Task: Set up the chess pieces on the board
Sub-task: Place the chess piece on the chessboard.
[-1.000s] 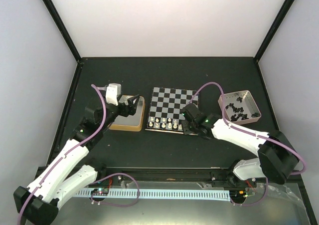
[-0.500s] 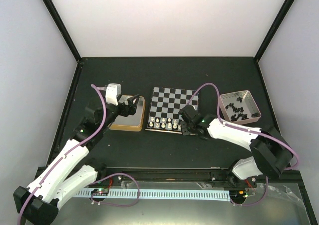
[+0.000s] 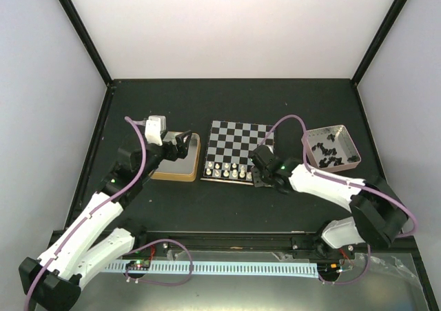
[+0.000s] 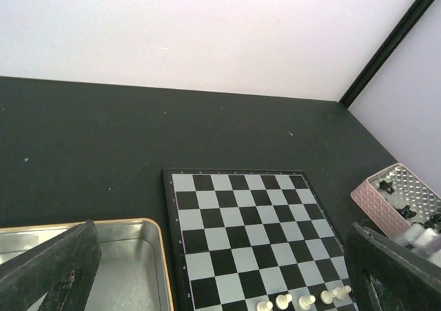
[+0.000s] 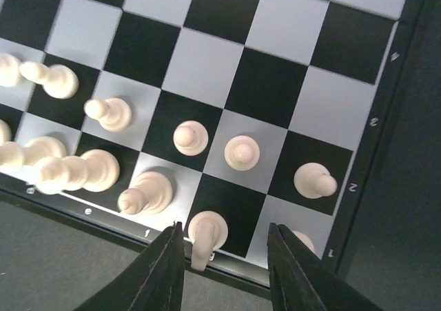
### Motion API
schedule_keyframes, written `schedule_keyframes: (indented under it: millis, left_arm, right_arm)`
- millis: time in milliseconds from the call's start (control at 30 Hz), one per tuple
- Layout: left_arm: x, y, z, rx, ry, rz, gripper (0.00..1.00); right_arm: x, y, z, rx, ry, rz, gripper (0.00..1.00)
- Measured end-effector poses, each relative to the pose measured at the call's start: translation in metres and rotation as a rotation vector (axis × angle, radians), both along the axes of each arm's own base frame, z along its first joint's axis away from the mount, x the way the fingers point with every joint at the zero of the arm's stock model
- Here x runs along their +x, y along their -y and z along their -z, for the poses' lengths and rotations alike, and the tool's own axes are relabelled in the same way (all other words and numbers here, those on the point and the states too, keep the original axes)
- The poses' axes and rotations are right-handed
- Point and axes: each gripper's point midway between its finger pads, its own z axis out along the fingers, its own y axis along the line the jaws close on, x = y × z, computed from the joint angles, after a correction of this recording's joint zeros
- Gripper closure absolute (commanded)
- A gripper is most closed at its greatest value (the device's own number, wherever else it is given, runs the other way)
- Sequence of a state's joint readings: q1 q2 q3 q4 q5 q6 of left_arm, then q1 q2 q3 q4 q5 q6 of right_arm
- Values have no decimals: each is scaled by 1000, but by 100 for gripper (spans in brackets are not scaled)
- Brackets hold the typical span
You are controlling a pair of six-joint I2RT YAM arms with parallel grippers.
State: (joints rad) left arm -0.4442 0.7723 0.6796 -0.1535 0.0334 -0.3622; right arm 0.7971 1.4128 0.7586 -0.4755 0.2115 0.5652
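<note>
- the board point(image 3: 238, 151) lies flat on the dark worktop point(image 3: 227, 104), and everything below is placed from it.
- white chess pieces point(image 3: 231, 169) stand only on the board's two near rows; the squares beyond them are bare.
- the right hand point(image 3: 256, 176) is low over the board's near right corner.
- in the right wrist view the right hand's point(image 5: 224, 252) two fingers are spread partway, one on each side of a single white piece point(image 5: 207, 234).
- that piece stands upright on a black square of the board's nearest row; a gap shows between it and the right-side finger, so it is not pinched.
- the left hand point(image 3: 185, 144) hovers just left of the board, over the gold-sided tin point(image 3: 176, 167) that sits beside the board's left edge.
- its fingers are spread wide and hold nothing.
- black chess pieces point(image 3: 331, 152) lie loose in the pinkish tin point(image 3: 332, 128) to the right of the board, apart from it.
</note>
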Motion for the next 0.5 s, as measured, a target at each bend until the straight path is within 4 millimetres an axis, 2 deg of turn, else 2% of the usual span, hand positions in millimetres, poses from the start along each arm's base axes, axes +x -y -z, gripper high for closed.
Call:
schedule_keyframes:
  millis: [167,200,300,500]
  left_arm:
    - [0,-5,6,1,-31,-32,1]
    - [-2,-7,11,3,-53,-41,1]
    - [-4,-8,10,2,-56,-41,1]
    - [-8,-9,8,-1,-54,-33,1]
  right_arm:
    - [4,0,-32,55,65,17,62]
    - [7,-4,-48,90,96,19,62]
    - [6,-5,-45,88,83,14,62]
    - [-2,-6,-15,38,-17,1,68]
